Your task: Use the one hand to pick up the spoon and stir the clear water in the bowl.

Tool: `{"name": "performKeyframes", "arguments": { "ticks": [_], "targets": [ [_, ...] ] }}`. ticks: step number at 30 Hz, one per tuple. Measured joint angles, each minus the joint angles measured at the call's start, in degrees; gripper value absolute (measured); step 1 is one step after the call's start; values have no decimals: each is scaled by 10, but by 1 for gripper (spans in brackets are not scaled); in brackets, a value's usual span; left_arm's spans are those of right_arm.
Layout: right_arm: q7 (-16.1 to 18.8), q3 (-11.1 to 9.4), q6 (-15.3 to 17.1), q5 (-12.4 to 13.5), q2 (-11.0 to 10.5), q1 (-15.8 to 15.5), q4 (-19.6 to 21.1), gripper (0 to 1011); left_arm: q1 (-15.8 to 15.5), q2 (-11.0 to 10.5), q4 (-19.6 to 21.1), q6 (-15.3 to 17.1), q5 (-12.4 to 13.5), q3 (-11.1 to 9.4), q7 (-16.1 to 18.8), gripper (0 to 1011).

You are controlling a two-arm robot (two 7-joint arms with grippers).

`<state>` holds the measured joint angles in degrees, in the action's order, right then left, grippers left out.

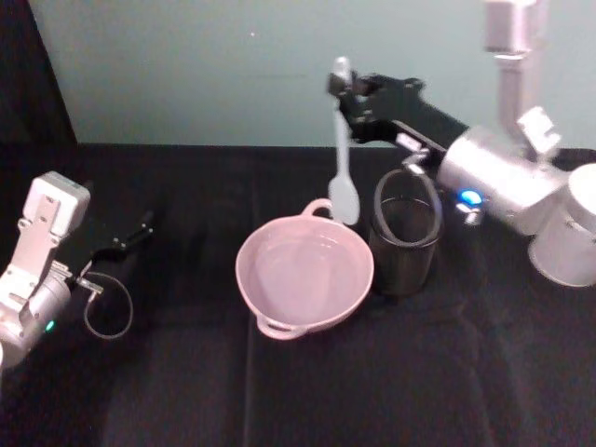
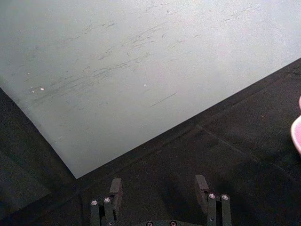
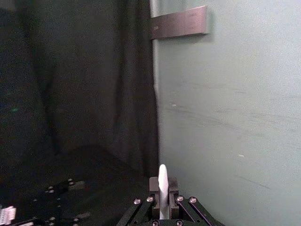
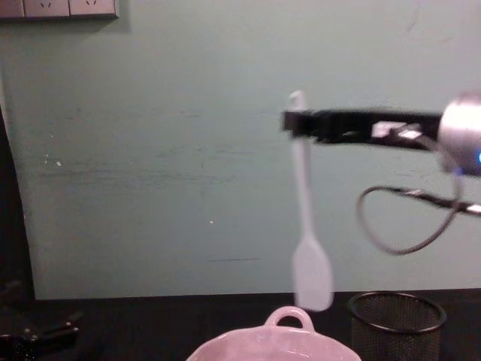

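Head view gives you the clearest read: your right gripper (image 1: 343,91) reaches in from the right edge of the worktop (image 1: 419,372), and its jaws are pinching the spoon (image 1: 343,163) close to the holed top of its handle, so the long handle hangs nearly upright with the blade down. I judge that high grip deliberate: it leaves almost the full length free to go into the water while the gripper keeps above the rim. Right wrist view shows the handle's tip standing centred between the jaws, which suggests a square hold that should not let the spoon swing much as you stir. The bowl (image 1: 244,279) sits about mid-worktop with clear water in it. The blade hangs over its far rim beside the loop handle, not yet in the water, and chest view shows no clear gap between blade and loop. Your next move, as I see it, is to bring the spoon a little toward the near edge, over the open water, and then lower it. Watch the mesh cup (image 1: 405,247) just right of the bowl, so close that I cannot tell whether they touch. The grey cable (image 1: 410,182) loops right over its mouth and could catch it as the arm comes down. Your left gripper (image 1: 140,228) lies parked near the left edge, jaws spread and empty, well apart from the bowl, which suits a one-handed job.
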<state>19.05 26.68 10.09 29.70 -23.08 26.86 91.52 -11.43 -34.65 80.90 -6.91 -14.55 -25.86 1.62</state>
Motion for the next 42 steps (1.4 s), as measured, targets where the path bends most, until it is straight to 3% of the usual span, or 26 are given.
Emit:
{"name": "performKeyframes", "arguments": {
  "ticks": [3, 8, 13, 18, 32, 38, 42],
  "targets": [
    [9, 15, -12, -12, 17, 8, -21, 111, 0, 0, 0, 0, 0, 0, 0, 1011],
    [31, 36, -59, -29, 53, 13, -70, 111, 0, 0, 0, 0, 0, 0, 0, 1011],
    [45, 38, -111, -34, 79, -1, -106, 111, 0, 0, 0, 0, 0, 0, 0, 1011],
    [53, 32, -146, -38, 88, -22, -122, 111, 0, 0, 0, 0, 0, 0, 0, 1011],
    [57, 20, -153, -52, 92, -63, -115, 111, 0, 0, 0, 0, 0, 0, 0, 1011],
    [65, 18, -154, -57, 109, -46, -144, 111, 0, 0, 0, 0, 0, 0, 0, 1011],
    [74, 14, -161, -59, 125, -19, -190, 111, 0, 0, 0, 0, 0, 0, 0, 1011]
  ]
}}
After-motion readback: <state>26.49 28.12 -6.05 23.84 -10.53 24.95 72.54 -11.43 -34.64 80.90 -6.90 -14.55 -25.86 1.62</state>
